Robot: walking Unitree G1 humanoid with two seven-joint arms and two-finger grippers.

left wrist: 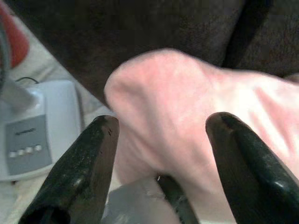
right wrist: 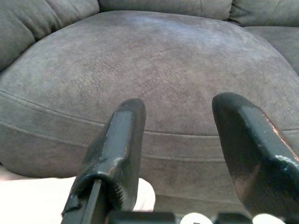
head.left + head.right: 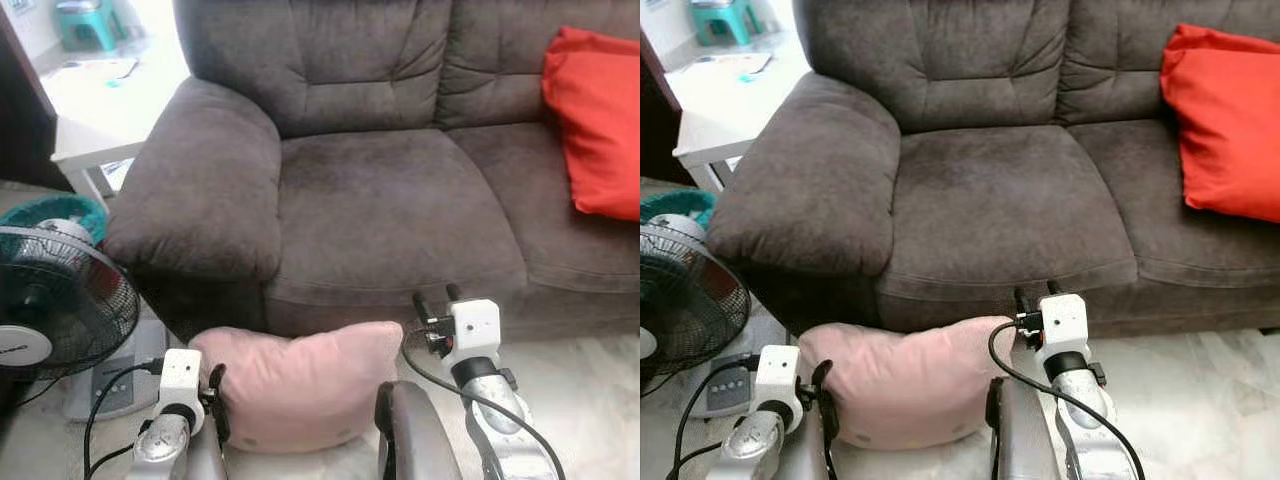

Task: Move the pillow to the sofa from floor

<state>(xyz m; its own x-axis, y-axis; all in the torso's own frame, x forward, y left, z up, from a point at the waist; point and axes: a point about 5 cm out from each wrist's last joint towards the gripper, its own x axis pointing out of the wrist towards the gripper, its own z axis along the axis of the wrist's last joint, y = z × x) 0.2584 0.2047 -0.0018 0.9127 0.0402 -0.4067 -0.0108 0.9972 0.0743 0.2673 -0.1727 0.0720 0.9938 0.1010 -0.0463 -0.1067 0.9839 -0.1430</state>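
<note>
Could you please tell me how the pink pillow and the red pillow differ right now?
The pink pillow lies on the floor against the sofa's front; the red pillow leans upright on the sofa's seat. The pink pillow sits between both arms; the red pillow is far from them. Both look soft and plump.

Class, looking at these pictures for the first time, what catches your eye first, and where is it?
A pink pillow lies on the floor against the front of the brown sofa, between the left gripper and right gripper. A bright red cushion leans at the sofa's right end.

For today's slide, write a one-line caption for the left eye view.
Pink pillow on the floor against the grey sofa, flanked by the left gripper and right gripper.
</note>
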